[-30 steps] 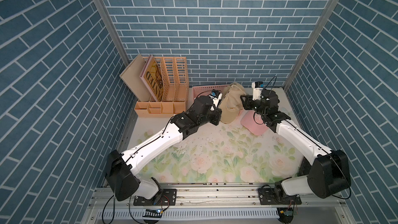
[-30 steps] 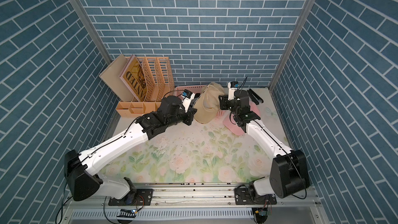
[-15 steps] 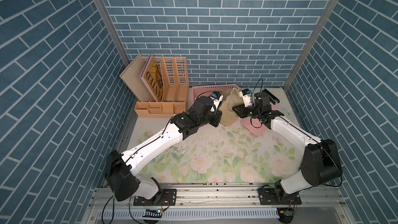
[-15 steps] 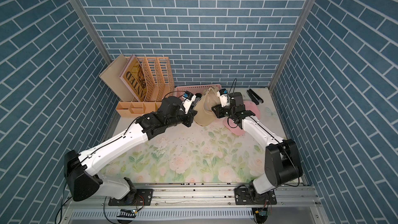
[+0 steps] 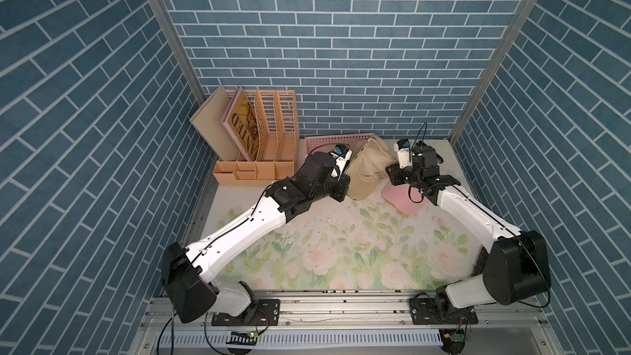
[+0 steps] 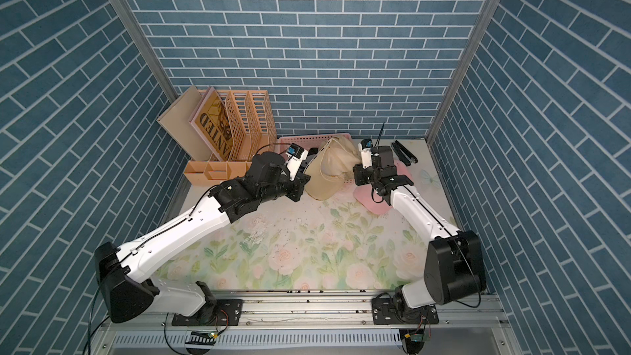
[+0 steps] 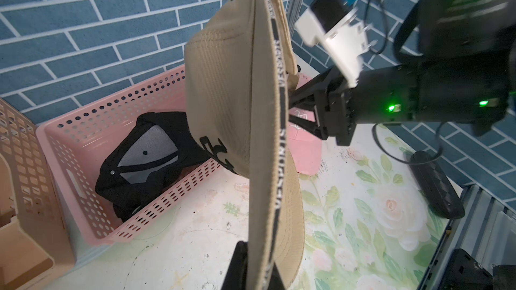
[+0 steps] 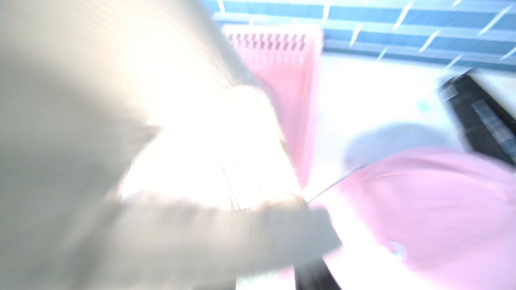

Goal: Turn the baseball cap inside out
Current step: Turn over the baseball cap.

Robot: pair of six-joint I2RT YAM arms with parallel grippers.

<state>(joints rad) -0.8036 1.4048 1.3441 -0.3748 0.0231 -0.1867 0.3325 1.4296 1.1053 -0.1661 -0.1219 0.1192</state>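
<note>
At the far left of the counter (image 5: 341, 251) stands an orange file rack (image 5: 273, 124), well clear of the work. Just right of it, against the far wall, a pink basket (image 7: 167, 199) holds a black cap (image 7: 134, 168), likely set aside there.

The left end effector (image 7: 255, 269) is clamped shut on the edge of the tan baseball cap (image 7: 223, 93) where the brim meets the lettered sweatband. It holds the cap off the counter, above the near right corner of the basket, with its opening turned toward the right arm. That pinch looks meant to anchor the rim so the crown can be pushed through.

The right end effector (image 7: 296, 108) reaches in from the right. Its jaws stand apart where they show, and their tips are hidden behind the sweatband, so whether they pinch cloth cannot be told. The right wrist view is too blurred to help.

Below that arm a pink cap (image 5: 403, 196) lies flat on the counter.
</note>
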